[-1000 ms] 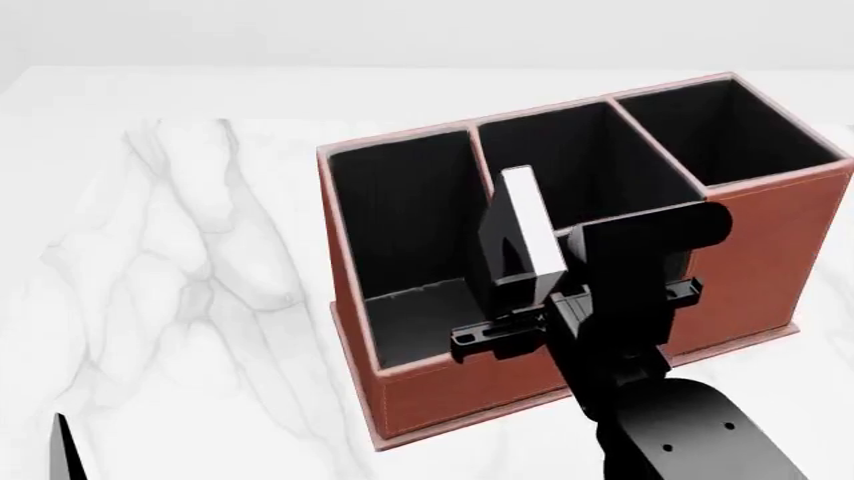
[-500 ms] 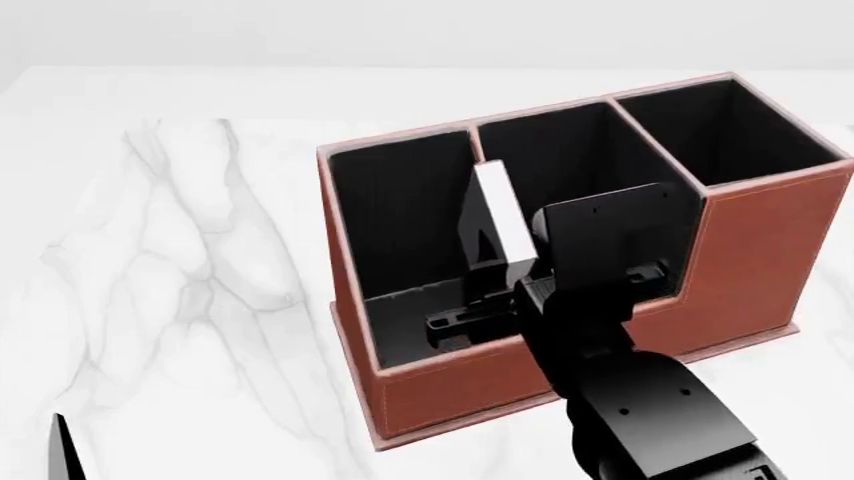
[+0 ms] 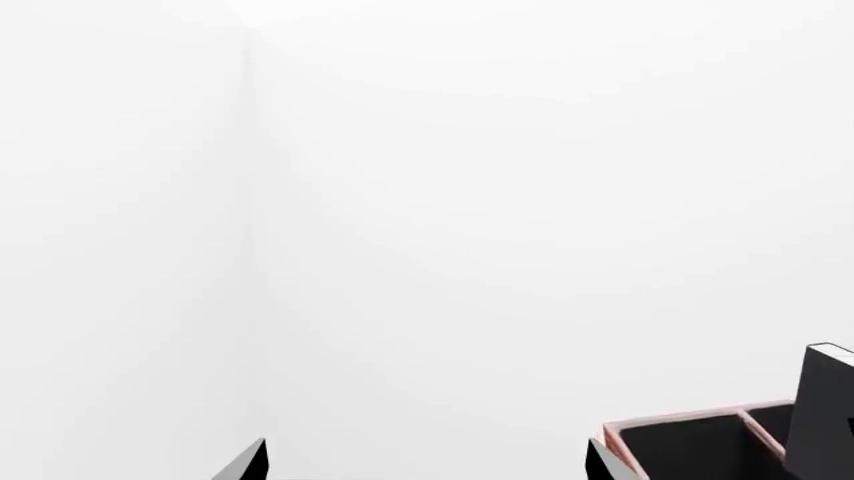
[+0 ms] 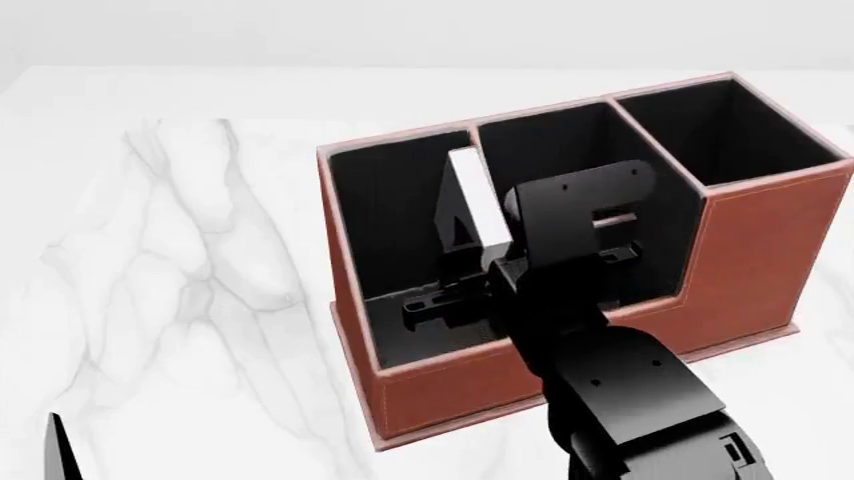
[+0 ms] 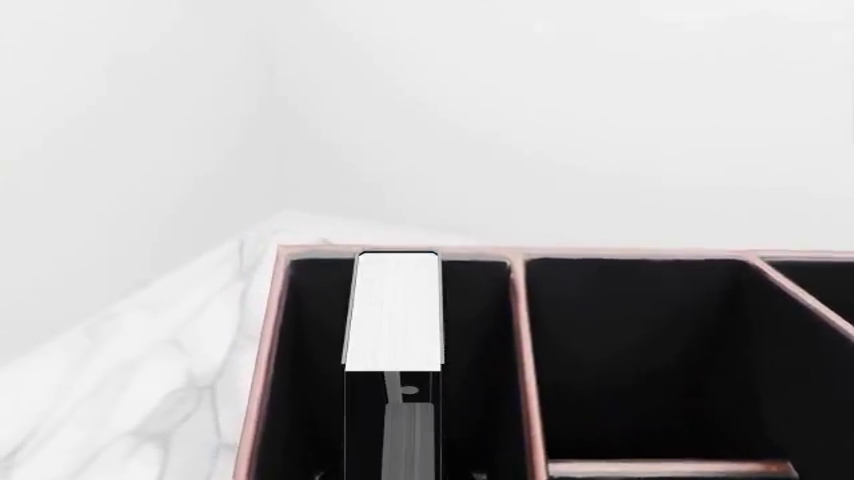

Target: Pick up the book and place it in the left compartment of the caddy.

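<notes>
One black right tool (image 4: pixel 451 262) clamped upright on small black white-edged book (image 4: pixel 470 195) over reddish-brown leather caddy's (image 4: pixel 747 250) left compartment (image 4: pixel 394 200).

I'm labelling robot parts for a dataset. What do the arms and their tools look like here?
The right arm is glossy black with rounded shells, small screw dots and a flat rectangular wrist plate. Its tool is black and slim-fingered. Of the left tool, only a black sliver shows.
</notes>
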Available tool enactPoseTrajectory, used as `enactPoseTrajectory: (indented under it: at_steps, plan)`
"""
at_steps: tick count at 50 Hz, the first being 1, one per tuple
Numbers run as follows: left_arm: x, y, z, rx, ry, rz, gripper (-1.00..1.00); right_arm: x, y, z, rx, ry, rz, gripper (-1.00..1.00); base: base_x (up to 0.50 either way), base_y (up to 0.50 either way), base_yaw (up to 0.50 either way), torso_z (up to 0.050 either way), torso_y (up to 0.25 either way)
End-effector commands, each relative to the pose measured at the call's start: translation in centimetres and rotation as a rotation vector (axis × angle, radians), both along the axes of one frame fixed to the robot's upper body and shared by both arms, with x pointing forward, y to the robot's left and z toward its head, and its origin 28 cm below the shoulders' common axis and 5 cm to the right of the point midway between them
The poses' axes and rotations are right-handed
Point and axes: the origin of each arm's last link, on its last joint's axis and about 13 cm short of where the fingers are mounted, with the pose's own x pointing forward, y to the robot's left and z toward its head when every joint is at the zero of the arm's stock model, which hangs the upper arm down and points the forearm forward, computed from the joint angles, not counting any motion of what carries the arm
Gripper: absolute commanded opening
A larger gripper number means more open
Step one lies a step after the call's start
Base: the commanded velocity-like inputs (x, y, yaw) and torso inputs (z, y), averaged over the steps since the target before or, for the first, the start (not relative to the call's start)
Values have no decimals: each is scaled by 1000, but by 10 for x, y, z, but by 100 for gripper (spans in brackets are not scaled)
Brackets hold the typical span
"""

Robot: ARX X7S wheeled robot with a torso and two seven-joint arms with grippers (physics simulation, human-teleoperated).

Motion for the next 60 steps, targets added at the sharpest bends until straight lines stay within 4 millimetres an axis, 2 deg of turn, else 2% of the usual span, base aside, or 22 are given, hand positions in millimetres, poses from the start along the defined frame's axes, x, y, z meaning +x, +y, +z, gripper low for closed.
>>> enactPoseTrajectory:
  at_steps: [1, 14, 28, 43, 60]
  plan:
    - [0, 0, 0, -1, 2, 0, 100, 10, 1, 11, -10, -24, -10, -100, 0, 0, 0, 0, 0]
    - [0, 0, 0, -2, 1, 0, 100, 21, 8, 13, -20, 7, -8, -100, 0, 0, 0, 0, 2]
    - [0, 0, -1, -4, 0, 0, 100, 20, 15, 10, -34, 12, 12, -100, 0, 0, 0, 1, 1]
    - [0, 1, -1, -4, 2, 0, 100, 19, 21, 1, -39, 19, 40, -100, 0, 0, 0, 0, 1]
    - [0, 1, -1, -5, 3, 0, 100, 33, 19, -10, -32, 31, -6, -100, 0, 0, 0, 1, 2]
